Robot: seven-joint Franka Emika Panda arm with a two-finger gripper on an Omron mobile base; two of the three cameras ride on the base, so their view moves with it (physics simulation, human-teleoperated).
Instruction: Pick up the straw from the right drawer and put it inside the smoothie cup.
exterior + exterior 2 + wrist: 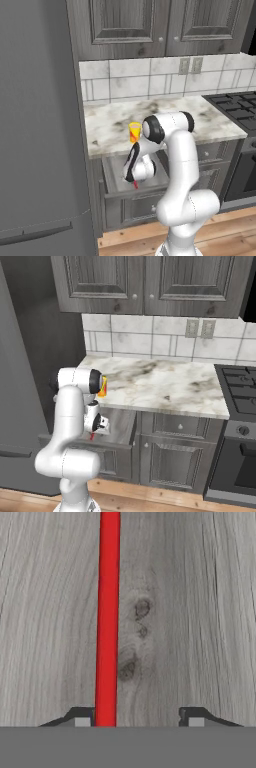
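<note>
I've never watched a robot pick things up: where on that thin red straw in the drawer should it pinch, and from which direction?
Probably mid-shaft, from straight above: the straw lies flat on the drawer floor, so the gripper fingers should straddle its thin width, as they do now.

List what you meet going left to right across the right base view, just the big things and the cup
Refrigerator side → robot arm → smoothie cup, just right of the arm's upper joint → marble counter → stove.
</note>
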